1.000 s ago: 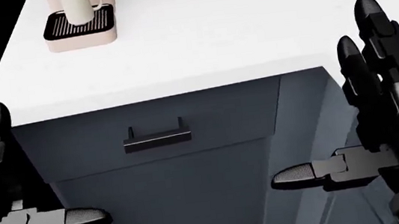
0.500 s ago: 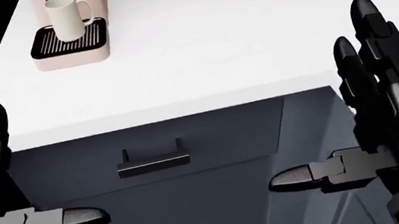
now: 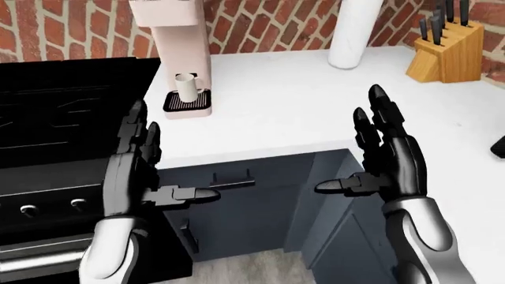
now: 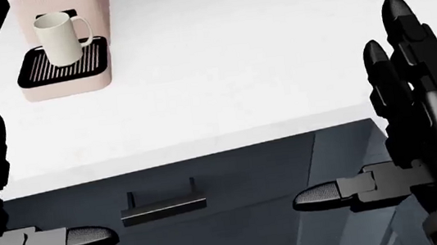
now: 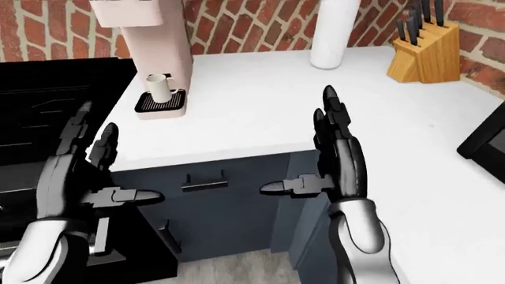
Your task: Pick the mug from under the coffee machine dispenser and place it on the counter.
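A cream mug [image 4: 58, 38] stands on the black drip grate [image 4: 63, 63] of a pale pink coffee machine [image 3: 173, 35], at the top left of the head view. Its handle points right. My left hand [image 3: 146, 171] hangs open below the counter edge, well short of the machine, fingers spread and thumb out. On the right, my right hand [image 3: 375, 160] is open too, with nothing in it, level with the white counter's [image 4: 228, 65] near edge.
A black stove [image 3: 63, 118] adjoins the counter on the left. A white roll [image 3: 351, 32] and a wooden knife block [image 3: 446, 50] stand by the brick wall. A dark drawer with a bar handle [image 4: 162, 208] lies under the counter. A black object [image 5: 485, 139] shows at right.
The whole picture has shifted: the camera moved, so the mug and machine now sit lower and more to the left in the head view. Both hands hold their open pose.
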### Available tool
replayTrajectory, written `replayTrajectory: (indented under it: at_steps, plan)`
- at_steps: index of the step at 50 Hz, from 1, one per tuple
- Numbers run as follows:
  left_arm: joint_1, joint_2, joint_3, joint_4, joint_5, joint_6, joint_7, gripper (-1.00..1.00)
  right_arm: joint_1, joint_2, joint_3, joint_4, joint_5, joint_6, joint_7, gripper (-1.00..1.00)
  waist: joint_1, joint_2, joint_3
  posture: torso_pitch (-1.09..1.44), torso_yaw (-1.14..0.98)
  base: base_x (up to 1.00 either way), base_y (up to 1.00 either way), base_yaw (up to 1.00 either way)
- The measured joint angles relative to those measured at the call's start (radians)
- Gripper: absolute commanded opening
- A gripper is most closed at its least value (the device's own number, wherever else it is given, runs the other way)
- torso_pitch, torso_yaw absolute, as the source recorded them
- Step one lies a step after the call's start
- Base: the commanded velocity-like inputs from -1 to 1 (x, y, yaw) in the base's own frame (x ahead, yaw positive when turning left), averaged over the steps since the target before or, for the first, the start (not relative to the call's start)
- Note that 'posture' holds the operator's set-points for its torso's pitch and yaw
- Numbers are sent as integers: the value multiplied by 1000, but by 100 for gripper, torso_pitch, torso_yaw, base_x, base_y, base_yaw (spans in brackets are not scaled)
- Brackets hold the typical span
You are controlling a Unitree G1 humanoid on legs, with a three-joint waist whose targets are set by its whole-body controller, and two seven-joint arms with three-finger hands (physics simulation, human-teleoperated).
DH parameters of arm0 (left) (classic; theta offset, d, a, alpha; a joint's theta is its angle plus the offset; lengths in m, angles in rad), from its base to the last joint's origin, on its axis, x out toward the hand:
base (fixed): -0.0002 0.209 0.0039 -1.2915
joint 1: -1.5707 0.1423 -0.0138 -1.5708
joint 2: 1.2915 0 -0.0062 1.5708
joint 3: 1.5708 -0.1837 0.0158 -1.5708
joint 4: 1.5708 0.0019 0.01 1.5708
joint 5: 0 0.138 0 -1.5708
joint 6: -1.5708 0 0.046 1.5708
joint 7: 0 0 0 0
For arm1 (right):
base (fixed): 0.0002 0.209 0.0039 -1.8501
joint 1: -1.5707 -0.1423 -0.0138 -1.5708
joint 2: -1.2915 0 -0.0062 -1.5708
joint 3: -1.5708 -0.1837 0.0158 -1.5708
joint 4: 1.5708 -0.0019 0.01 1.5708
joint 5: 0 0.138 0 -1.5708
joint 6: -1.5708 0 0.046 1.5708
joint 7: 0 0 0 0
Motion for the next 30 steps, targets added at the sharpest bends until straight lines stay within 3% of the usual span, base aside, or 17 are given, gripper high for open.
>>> replayTrajectory:
  at_steps: [2,4,6,10,13,19,26,27,30]
  plan:
    - [5,-9,-15,7,-4,3,-2,100,5,-5,-12,9,-2,2,-2,100,-13,20,8,0,0,14,0,0]
    - [5,-8,-24,15,-8,16,-6,100,12,-4,-20,20,-6,12,-6,100,-19,15,8,0,0,13,0,0]
    - [3,-6,-19,13,-9,21,-7,100,6,-6,-21,20,-6,21,-8,100,-19,27,7,0,0,13,0,0]
    - [-1,-5,-14,-3,-6,13,-3,100,3,-6,-16,3,-3,11,-7,100,-20,76,17,0,0,14,0,0]
    - [-1,-3,-15,-5,-6,5,-3,100,0,-5,-13,1,-2,6,-4,100,-23,129,6,0,0,14,0,0]
    - [10,-2,0,18,4,18,4,100,9,1,1,19,4,20,4,100,-6,97,6,0,0,13,0,0]
    - [0,-3,-1,-4,-3,2,0,100,-2,-5,-7,-4,3,3,0,100,-4,5,-2,0,0,13,0,0]
    - [2,-9,-8,3,-5,2,-2,100,1,-8,-13,0,2,2,-1,100,-12,17,5,0,0,13,0,0]
    - [8,-8,-20,16,-12,18,-8,100,12,-5,-22,21,-5,15,-7,100,-20,19,11,0,0,13,0,0]
